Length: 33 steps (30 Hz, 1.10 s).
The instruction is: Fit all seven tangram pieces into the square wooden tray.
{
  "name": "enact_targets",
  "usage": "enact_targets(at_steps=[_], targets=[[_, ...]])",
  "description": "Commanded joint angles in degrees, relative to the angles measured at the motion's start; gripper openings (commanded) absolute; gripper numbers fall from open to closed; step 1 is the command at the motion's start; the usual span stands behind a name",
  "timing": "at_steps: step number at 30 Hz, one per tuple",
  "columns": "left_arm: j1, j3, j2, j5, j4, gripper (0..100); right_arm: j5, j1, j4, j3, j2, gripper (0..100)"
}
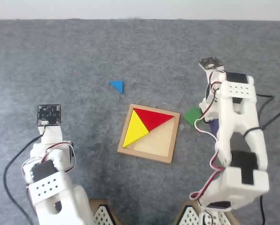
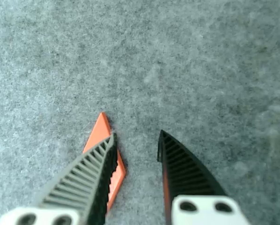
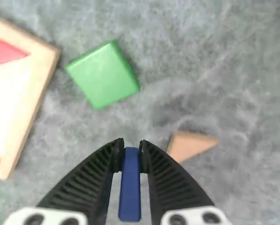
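Tray first, high view: square wooden tray (image 1: 144, 156) sits in the middle of the grey counter (image 1: 60, 56), a red triangle (image 1: 151, 118) and a yellow triangle (image 1: 134, 129) filling the half away from the right arm (image 1: 233, 122), bare half facing it. Left wrist view: left tool (image 2: 136, 136) gapes open over an orange parallelogram (image 2: 100, 133). Right wrist view: right tool (image 3: 130, 143) is clenched on a dark blue flat piece (image 3: 129, 187), long axis along the fingers (image 3: 93, 183); a green square block (image 3: 102, 75) lies between it and the tray. Right arm looks nearer.
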Motion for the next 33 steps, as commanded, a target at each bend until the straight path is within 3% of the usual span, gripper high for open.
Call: enact_targets(at_steps=[1,6,9,24,33], targets=[[-0.09,-0.48,-1.14,-0.53,0.09,14,-5.54,-7.43,1.89,-1.49,-6.90,2.3],[-0.09,-0.48,-1.14,-0.53,0.09,14,-21.63,-22.37,-1.71,-1.49,-3.03,2.3],[-0.09,-0.48,-1.14,-0.53,0.18,14,-28.13,-27.30,-6.55,-1.58,1.71,2.2],[-0.09,-0.48,-1.14,-0.53,0.18,14,-38.68,-26.95,-10.59,-3.69,10.68,3.1],[-0.09,-0.48,-1.14,-0.53,0.18,14,-38.51,-31.16,-10.07,-6.33,10.51,25.3]])
